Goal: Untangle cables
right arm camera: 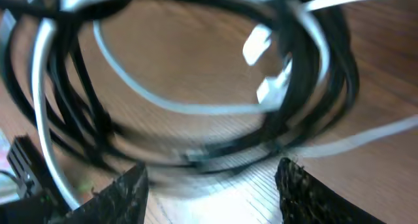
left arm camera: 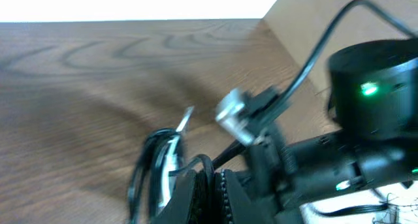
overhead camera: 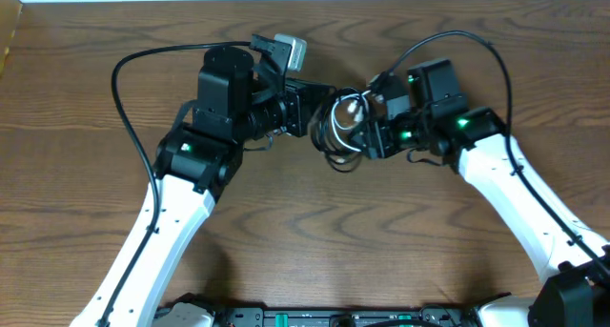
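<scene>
Two arms (overhead camera: 176, 208), one white cable (right arm camera: 39, 93), one black cable (right arm camera: 339, 87).

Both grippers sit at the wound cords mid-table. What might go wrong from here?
The right gripper stands open just before the cable coil; closing there may pinch black and white strands together and tighten the tangle. The left gripper is shut on the coil's edge, so pulling apart might snag the white plug in the loops. The grippers are near each other and may collide.

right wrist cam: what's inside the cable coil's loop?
Bare wooden table shows through the cable coil, along with blurred white plug ends on the white cord. The table directly beneath the overlapping strands is covered and cannot be seen.
</scene>
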Available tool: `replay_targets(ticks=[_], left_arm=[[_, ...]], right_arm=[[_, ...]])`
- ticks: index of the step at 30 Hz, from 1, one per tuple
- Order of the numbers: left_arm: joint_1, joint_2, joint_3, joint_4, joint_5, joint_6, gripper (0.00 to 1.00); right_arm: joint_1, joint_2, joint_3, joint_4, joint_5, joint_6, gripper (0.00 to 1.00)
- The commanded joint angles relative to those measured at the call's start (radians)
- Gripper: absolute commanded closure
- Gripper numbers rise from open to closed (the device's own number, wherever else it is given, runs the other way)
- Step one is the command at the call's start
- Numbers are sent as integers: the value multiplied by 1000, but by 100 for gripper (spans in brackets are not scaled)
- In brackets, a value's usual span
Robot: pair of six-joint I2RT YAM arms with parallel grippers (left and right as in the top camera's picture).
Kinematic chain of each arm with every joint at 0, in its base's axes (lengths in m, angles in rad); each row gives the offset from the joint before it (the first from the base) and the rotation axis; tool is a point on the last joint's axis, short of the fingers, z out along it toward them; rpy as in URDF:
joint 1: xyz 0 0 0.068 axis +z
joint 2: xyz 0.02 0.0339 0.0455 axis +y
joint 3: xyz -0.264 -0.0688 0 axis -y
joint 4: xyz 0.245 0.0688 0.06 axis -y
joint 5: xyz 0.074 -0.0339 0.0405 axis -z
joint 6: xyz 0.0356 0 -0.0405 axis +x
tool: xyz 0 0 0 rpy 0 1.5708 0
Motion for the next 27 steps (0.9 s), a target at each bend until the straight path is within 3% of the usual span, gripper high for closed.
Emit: replay_targets(ticks=[1, 11, 19, 27], left_arm=[[-18, -40, 10, 20, 17, -29, 92], [-40, -78, 10, 34, 16, -27, 92], [-40, -77, 10, 31, 9, -23, 92], [-40, -77, 10, 28, -4, -19, 92]], right_arm=[[38, -3, -6, 14, -10, -56, 41], [68, -3, -6, 28, -40, -67, 41], [68, -3, -6, 14, -193, -220, 40], [66, -3, -6, 10, 93, -23, 39]])
